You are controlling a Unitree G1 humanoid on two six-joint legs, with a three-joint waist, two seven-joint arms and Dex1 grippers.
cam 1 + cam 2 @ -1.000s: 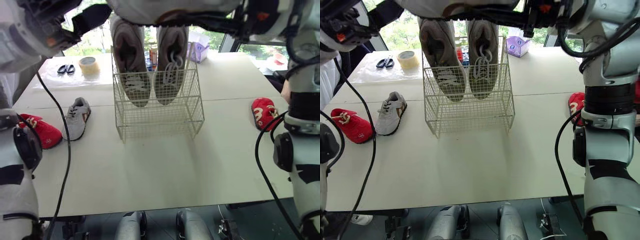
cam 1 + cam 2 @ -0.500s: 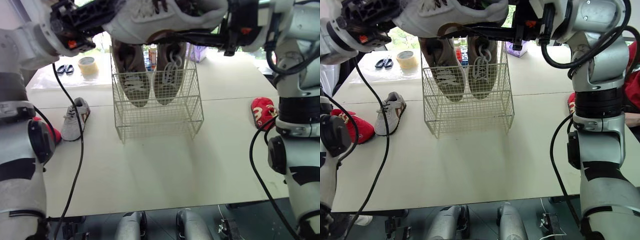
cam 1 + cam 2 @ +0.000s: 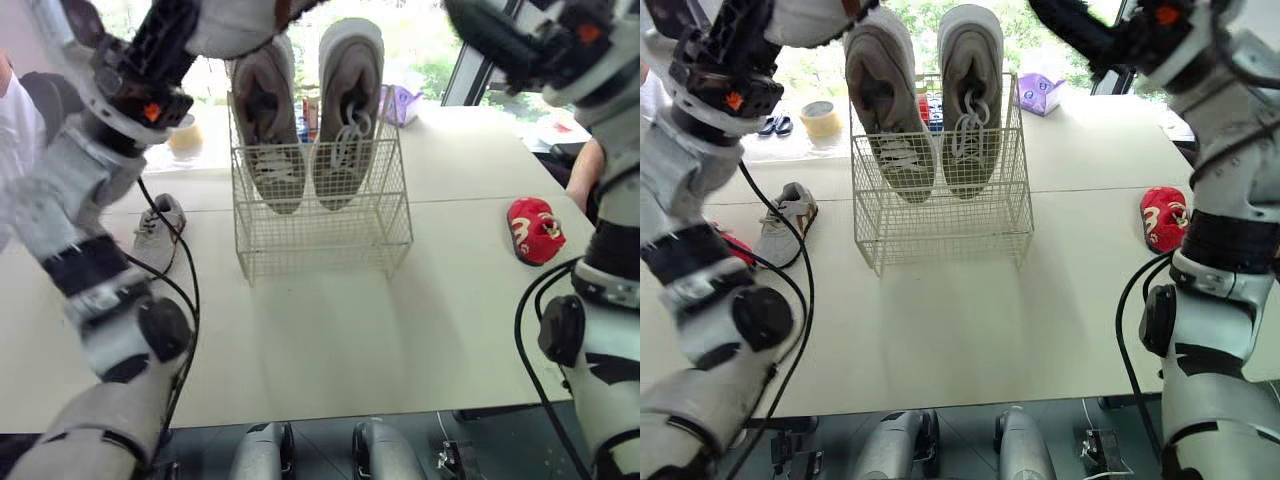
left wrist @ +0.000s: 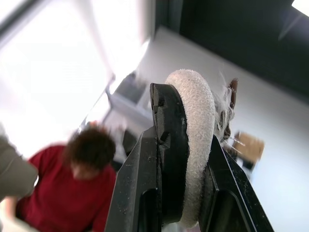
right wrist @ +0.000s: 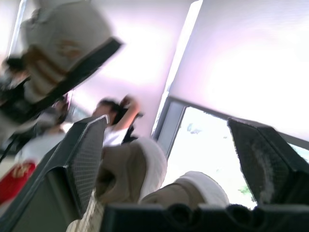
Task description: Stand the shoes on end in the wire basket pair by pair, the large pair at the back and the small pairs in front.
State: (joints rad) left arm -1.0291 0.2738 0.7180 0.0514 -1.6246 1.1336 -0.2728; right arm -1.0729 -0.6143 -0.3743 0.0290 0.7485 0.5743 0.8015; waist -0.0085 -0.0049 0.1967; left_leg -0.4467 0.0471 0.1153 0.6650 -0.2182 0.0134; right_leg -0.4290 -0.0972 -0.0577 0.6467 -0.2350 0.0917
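Since the white shoe is likely going in on end, the left tool is clamping its padded rim. The right tool is gaping, empty.

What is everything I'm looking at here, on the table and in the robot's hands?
table: one, white, under everything
wire basket: one, cream, middle of the table
large shoes: two, grey-brown, standing on end side by side at the back of the basket
grey sneaker: one, lying on the table left of the basket
red shoes: two, on the table, one to the right and one to the left
white shoe: one, held up above the basket
tape roll: one, yellowish, far left of the table
scissors: one pair, dark, beside the tape
tissue box: one, purple, far side, right of the basket
people: several, one in a red top, in the background
left gripper: black, shut on the white shoe's rim
right gripper: black, open, raised
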